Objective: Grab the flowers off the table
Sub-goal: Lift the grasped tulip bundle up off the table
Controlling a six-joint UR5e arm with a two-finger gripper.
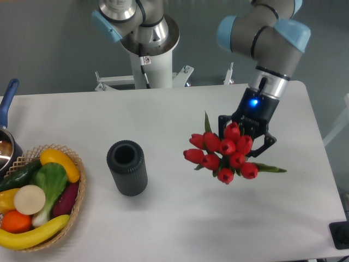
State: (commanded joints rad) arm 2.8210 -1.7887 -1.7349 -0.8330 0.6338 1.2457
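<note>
Over the right half of the counter (163,117), the end effector (246,141) hangs with its black fingers clamped around the flowers (223,153), and the bunch is up off the white surface, red buds fanned toward the camera with a green leaf poking out to the right and another standing up on the left; the stems are hidden behind the buds. A blue light glows on the wrist just above the grip. To the left, well apart from the bunch, a dark ribbed cylinder (127,167) stands upright, open at the top. At the near left edge sits a wicker basket (79,188) loaded with fruit and vegetables, and a blue-handled pot (6,123) peeks in beyond it
</note>
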